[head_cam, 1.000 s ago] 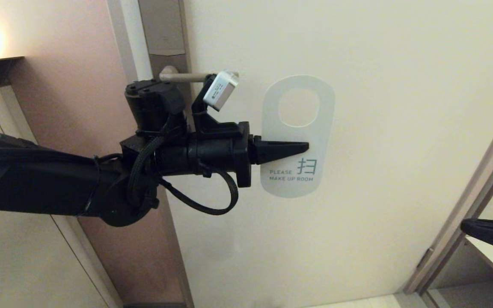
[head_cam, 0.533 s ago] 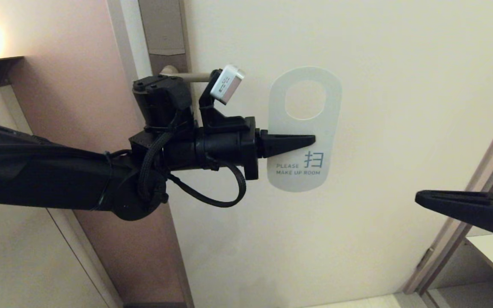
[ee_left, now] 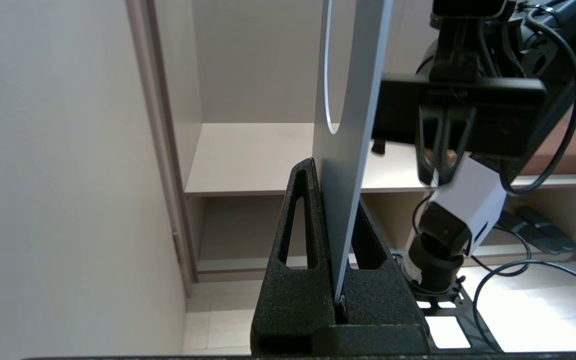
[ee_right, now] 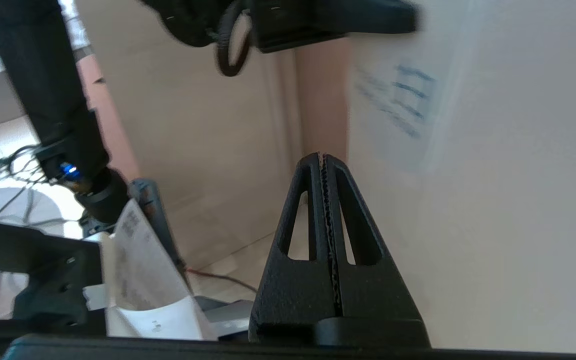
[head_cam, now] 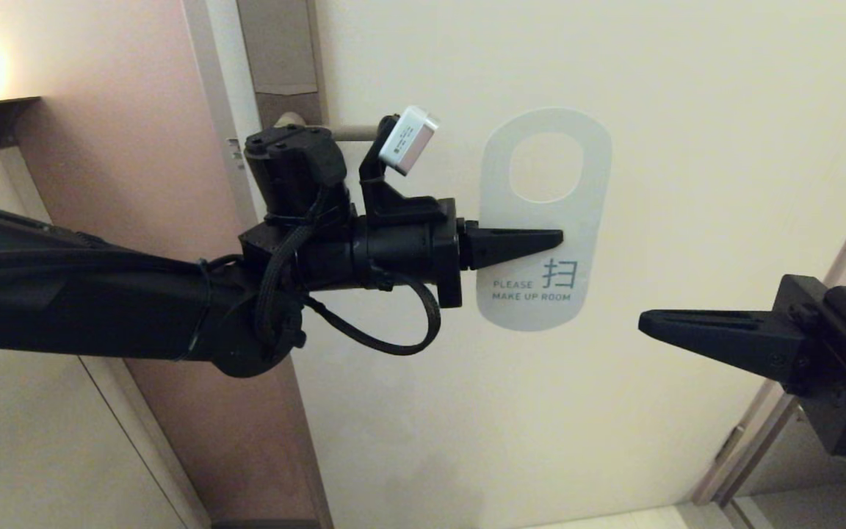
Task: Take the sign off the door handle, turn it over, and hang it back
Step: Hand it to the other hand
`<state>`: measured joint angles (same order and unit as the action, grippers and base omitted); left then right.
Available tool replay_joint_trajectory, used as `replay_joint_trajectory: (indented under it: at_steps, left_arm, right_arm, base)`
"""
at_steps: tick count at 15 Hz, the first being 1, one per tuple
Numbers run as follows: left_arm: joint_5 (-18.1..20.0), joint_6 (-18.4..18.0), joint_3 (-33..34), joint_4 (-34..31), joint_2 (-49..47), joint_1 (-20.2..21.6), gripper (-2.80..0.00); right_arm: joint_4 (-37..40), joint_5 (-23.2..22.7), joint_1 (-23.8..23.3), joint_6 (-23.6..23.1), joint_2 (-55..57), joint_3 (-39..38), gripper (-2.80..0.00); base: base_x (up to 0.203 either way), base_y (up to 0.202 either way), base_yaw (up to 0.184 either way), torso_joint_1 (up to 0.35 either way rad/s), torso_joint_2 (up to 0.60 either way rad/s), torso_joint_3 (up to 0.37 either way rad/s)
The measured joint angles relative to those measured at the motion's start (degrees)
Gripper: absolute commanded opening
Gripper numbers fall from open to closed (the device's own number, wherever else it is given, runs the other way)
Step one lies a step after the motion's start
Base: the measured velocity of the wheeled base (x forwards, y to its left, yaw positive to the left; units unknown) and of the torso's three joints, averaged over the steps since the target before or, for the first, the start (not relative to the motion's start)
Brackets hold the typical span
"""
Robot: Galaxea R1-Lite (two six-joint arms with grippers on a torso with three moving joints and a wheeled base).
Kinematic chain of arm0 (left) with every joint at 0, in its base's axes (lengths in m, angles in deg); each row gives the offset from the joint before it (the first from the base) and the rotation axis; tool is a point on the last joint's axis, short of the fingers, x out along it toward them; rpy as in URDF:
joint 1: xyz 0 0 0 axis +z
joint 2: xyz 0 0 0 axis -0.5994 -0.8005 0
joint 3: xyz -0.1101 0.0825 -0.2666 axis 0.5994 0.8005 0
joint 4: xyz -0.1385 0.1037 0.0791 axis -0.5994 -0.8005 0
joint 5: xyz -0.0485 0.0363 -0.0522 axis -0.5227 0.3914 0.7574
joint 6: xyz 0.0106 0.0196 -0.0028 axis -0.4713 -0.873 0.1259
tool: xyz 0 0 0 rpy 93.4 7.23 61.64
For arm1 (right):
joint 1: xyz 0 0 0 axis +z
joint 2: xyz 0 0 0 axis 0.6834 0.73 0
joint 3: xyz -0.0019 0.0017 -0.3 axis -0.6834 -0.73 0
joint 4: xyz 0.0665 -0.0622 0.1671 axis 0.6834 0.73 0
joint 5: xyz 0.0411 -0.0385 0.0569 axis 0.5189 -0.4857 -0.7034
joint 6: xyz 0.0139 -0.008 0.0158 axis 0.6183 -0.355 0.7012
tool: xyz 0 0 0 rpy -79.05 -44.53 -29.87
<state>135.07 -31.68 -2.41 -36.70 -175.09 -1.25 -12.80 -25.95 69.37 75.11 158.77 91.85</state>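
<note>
Left gripper [head_cam: 559, 238]: black, wedge-shaped ribbed fingers clamped on the left edge of the sign [head_cam: 546, 220], mid-frame, off the handle. Sign: flat, matte white, round-ended card with oval hole uppermost, "PLEASE MAKE UP ROOM" facing out, held upright against the pale door [head_cam: 687, 110]. Handle [head_cam: 353, 133]: slim beige-bronze lever, upper centre-left, largely behind the left wrist. Right gripper [head_cam: 643, 325]: fingers pressed together, empty, at lower right, tip pointing toward the sign, apart from it.

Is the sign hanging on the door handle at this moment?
No. The sign is off the door handle, gripped at its edge by the left gripper and held in front of the door to the handle's right.
</note>
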Motion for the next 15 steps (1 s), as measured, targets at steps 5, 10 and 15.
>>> replay_joint_trajectory:
  at_steps: [5,10,15]
  left_arm:
    - [-0.29,-0.02,-1.56,0.0,-1.62,-1.71,-2.8]
    - [-0.32,-0.03,-1.91,-0.01,-2.29,-1.89,-2.8]
    - [-0.3,-0.02,-1.9,0.03,-2.26,-1.87,-2.8]
  right_arm:
    - [-0.19,-0.01,1.52,0.04,0.73,0.48,-2.8]
    - [-1.31,-0.04,1.5,0.01,0.81,-0.37,0.0]
    - [-3.89,0.06,1.38,0.32,0.94,-2.73,0.0]
  base:
    - [0.0,0.0,0.0,0.0,0.0,0.0]
    - [0.0,0.0,0.0,0.0,0.0,0.0]
    - [0.0,0.0,0.0,0.0,0.0,0.0]
